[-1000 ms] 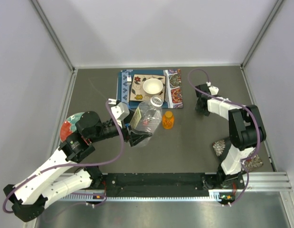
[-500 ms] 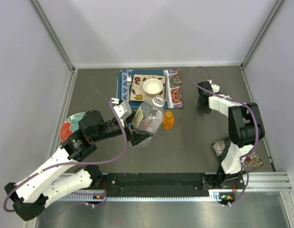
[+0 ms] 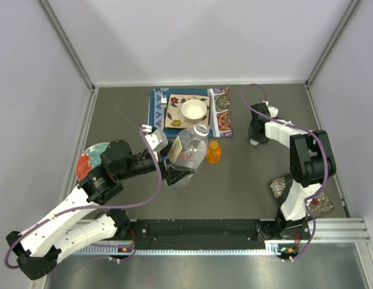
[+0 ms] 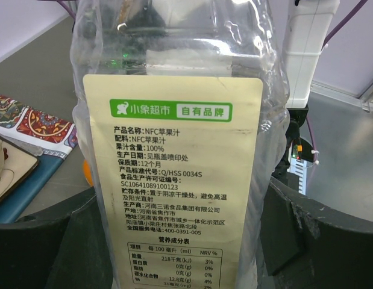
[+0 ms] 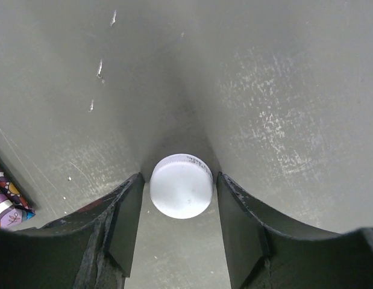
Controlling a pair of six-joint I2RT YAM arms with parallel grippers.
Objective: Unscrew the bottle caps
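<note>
A small round white plastic screw cap (image 5: 181, 185) lies flat on the grey bench (image 5: 282, 90), top face up, well to the right of the bottles. It sits between the fingers of the right gripper (image 3: 253, 136). The jaws are parted, with a thin gap on either side of the cap, so nothing is gripped there. The cap is judged to be light and stiff, with a smooth top and a finely ribbed side wall. Hold is best taken across that ribbed wall, since so light a piece could be flicked away by a one-sided touch.

A large clear plastic bottle with a cream printed label (image 4: 174, 150) is clamped about its lower body by the left gripper (image 3: 176, 170), and its mouth is uncapped. Its walls look thin and it appears empty, so it is judged to be easily dented and rather slippery. A hard squeeze is not advised.

A small orange plastic bottle (image 3: 213, 152) stands just beside it. Its cap is on. To open it, the body would need to be steadied low down while the cap is turned by its rim. No blue or red cap can be picked out.
</note>
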